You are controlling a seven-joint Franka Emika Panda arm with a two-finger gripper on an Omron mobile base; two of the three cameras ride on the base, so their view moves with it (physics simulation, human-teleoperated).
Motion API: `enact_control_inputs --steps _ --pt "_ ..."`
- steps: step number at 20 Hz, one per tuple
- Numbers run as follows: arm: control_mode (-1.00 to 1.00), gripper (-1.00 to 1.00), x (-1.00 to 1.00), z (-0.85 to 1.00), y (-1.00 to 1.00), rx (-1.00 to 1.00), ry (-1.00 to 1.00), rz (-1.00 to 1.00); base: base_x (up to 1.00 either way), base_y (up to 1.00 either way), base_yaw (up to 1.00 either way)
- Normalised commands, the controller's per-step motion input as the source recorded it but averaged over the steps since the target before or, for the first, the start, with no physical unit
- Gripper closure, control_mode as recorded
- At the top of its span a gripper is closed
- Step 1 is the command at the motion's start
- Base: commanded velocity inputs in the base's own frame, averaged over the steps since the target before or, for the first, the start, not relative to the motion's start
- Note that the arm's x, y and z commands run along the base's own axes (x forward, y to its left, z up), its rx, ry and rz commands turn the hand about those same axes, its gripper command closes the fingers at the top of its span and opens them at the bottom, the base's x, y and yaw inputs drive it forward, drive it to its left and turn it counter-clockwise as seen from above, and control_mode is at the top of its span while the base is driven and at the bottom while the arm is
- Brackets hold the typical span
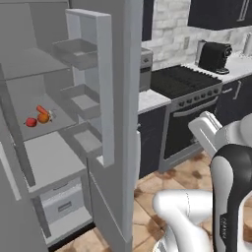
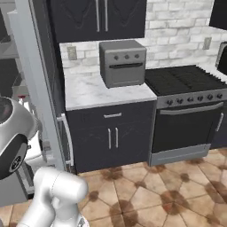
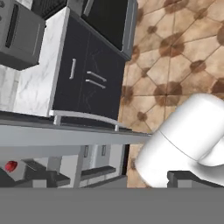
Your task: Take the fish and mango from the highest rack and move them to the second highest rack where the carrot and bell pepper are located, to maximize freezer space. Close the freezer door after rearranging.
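Observation:
The freezer stands open in the left base view. On the second highest rack point(image 1: 61, 129) lie the orange carrot point(image 1: 42, 109), a round orange fruit that looks like the mango point(image 1: 44, 118) and the red bell pepper point(image 1: 31, 122). The highest rack point(image 1: 29, 61) above them looks bare. The fish is not to be made out. The freezer door point(image 1: 120, 123) swings wide open, its bins point(image 1: 78, 53) facing the shelves. My gripper point(image 3: 107, 179) is open and holds nothing. It is well away from the shelves, looking down past the door's edge point(image 3: 65, 135) and its handle point(image 3: 83, 117).
Right of the freezer runs a marble counter point(image 2: 88, 93) with a toaster oven point(image 2: 123, 63), dark cabinets point(image 2: 111, 137) below and a black stove point(image 2: 186, 80). A coffee machine point(image 1: 215, 56) stands beyond the stove. The tiled floor point(image 2: 168, 190) lies in front.

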Motion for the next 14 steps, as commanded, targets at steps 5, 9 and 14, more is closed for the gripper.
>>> enact_control_inputs --steps 5,9,14 --pt "1.0 -1.0 0.0 0.0 0.0 0.0 0.0 0.0 0.31 -0.83 0.48" --pt "1.0 -1.0 0.0 0.0 0.0 0.0 0.0 0.0 0.46 -0.79 0.59" --pt "1.0 -1.0 0.0 0.0 0.0 0.0 0.0 0.0 0.57 -0.73 0.65"
